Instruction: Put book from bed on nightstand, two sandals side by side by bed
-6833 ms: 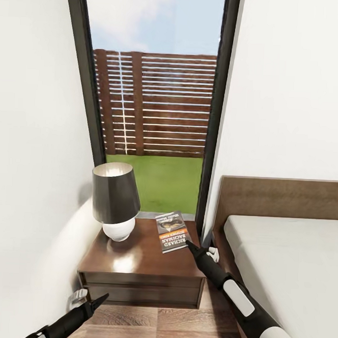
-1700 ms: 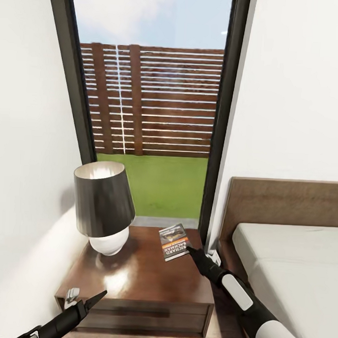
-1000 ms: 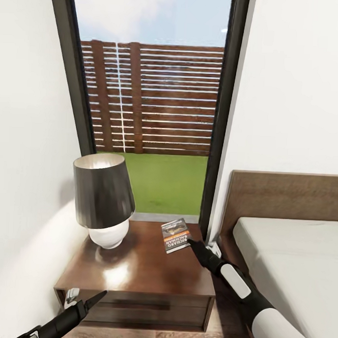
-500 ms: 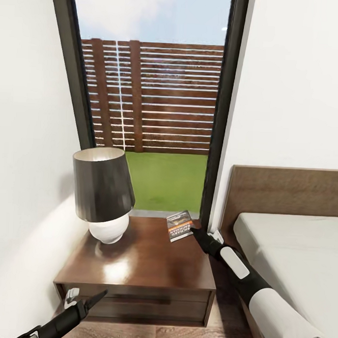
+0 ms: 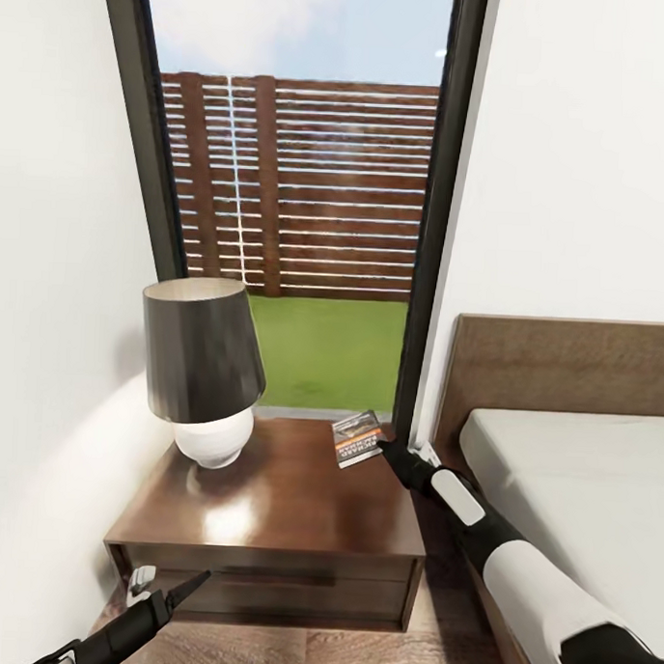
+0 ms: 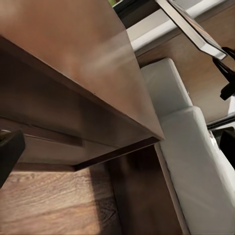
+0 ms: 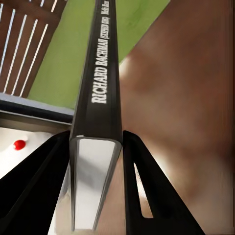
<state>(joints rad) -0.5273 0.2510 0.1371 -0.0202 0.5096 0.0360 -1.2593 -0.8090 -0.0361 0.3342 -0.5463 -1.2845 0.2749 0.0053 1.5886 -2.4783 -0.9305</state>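
The right gripper (image 7: 95,186) pinches the book (image 5: 357,438) over the nightstand's (image 5: 276,503) back corner — further back than a moment ago — nearly ready to set down; left gripper (image 5: 193,583) looks open

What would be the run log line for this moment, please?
right gripper: shut on book | book: over nightstand back corner | left gripper: low, idle

A bedroom in a home — there is a bed (image 5: 568,468) with a grey mattress, a nightstand (image 5: 276,513) holding a lamp (image 5: 203,370), and a tall window (image 5: 295,176).
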